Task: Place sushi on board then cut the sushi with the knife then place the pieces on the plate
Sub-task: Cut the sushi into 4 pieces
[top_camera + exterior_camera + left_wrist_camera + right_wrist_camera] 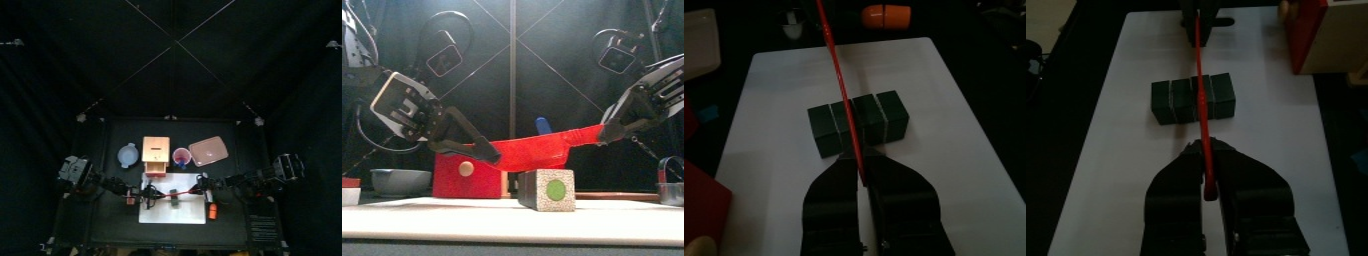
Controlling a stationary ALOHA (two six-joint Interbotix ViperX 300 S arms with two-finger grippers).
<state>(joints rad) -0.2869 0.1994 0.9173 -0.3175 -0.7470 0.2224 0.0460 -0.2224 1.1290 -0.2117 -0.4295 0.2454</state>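
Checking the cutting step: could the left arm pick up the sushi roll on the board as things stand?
Probably not: the left gripper is shut on the red knife, whose other end the right gripper holds, and the blade lies across above the sushi roll. Nothing else blocks it.

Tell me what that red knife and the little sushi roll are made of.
The red knife looks like matte moulded plastic: one even red, no metal shine. The sushi roll seems a toy of wood or plastic, I cannot tell which: flat speckled end, painted green dot, squared dark green blocks.
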